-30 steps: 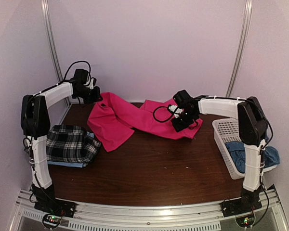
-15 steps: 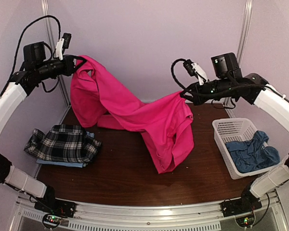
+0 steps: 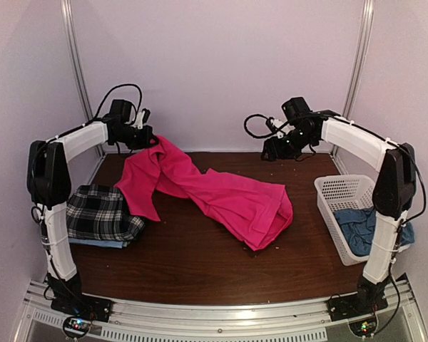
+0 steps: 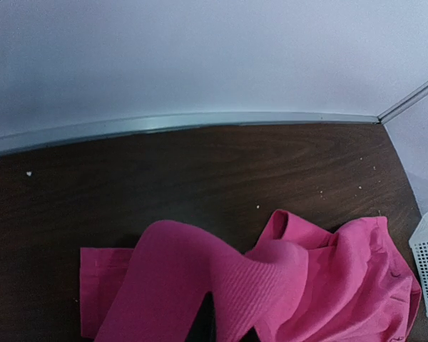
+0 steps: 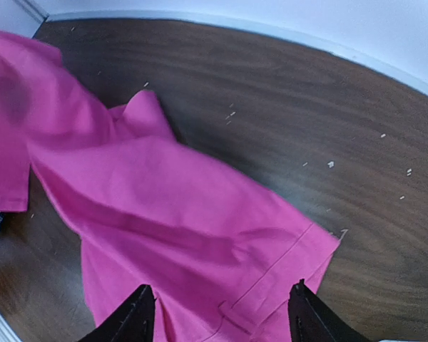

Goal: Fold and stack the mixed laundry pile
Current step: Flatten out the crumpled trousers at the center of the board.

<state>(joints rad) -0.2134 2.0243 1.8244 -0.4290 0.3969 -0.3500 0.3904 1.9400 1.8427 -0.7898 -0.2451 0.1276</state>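
Below R gripper (image 5: 220, 288), untouched: pink trousers (image 3: 228, 199); L gripper (image 3: 149, 140) holds.

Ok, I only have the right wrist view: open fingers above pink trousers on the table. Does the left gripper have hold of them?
Observer: Yes. The left gripper is shut on one end of the hot-pink trousers and holds it raised at the back left. The rest lies on the table.
Operator: Where is the stack?
Observer: At the left edge: a folded plaid shirt on top of a light blue garment.
Operator: Anything unfolded besides the trousers?
Observer: A blue cloth lies crumpled in the white basket on the right.
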